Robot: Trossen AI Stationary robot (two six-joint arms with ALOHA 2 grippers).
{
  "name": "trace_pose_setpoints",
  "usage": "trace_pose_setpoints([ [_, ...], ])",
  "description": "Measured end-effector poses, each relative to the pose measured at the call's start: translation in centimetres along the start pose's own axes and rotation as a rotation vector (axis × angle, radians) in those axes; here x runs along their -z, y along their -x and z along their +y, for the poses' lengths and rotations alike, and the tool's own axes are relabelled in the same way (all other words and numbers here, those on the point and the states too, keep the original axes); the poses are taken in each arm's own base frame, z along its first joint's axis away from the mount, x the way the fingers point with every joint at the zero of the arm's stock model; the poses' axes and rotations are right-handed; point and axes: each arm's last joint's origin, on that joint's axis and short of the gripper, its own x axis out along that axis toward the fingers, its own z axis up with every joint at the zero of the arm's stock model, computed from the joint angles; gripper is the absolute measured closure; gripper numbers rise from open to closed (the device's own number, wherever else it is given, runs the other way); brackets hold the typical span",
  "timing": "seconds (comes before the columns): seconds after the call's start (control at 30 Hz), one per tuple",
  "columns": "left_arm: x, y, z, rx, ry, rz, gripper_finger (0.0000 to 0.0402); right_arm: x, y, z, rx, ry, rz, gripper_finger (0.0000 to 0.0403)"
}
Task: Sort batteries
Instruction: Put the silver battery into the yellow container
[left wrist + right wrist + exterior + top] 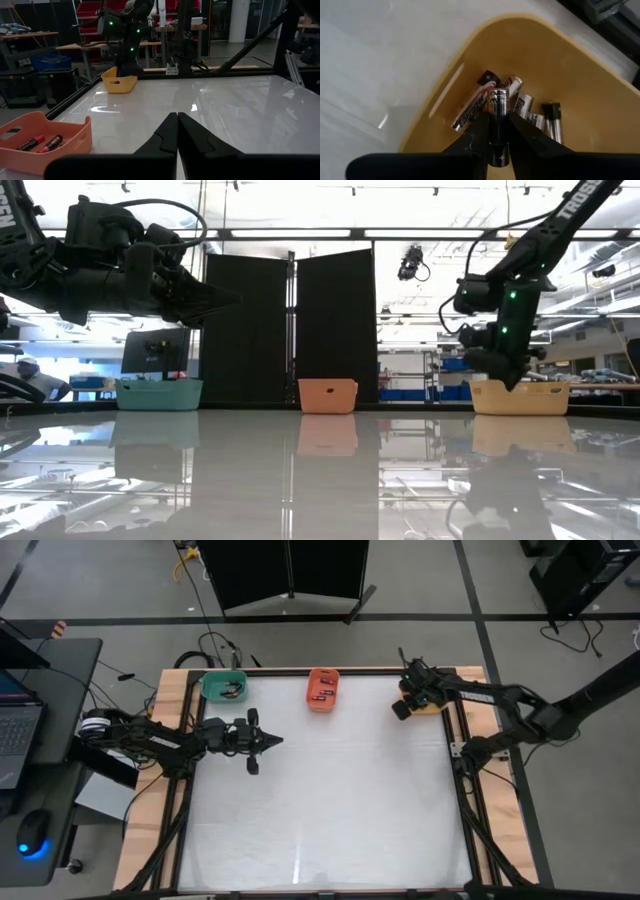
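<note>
right jaws (498, 131) pinch battery (498, 107), long axis along fingers (472, 137).

The counter (330, 810) is glossy white inside a pale wooden border. Along its upper edge in the high view sit a teal bin (224, 686), an orange bin (323, 688) and a yellow bin (570, 65). The batteries (520, 107) in the yellow bin are black and silver with white lettering; those in the orange bin (41, 143) are dark with red ends. Both arms are black, the right one showing green lights.
</note>
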Motion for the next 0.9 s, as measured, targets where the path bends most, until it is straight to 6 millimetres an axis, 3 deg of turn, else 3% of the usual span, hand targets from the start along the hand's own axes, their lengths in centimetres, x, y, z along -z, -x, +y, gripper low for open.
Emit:
trace_pose_setpoints([
  [0.4, 0.0, 0.0, 0.0, 0.000, -0.004, 0.000, 0.0387, -0.3, -1.0, 0.1, 0.031, 0.005, 0.007, 0.0331],
  [0.9, 0.0, 0.0, 0.0, -0.007, -0.004, -0.001, 0.0387, 0.2, 0.3, -0.3, 0.033, 0.003, 0.009, 0.0280],
])
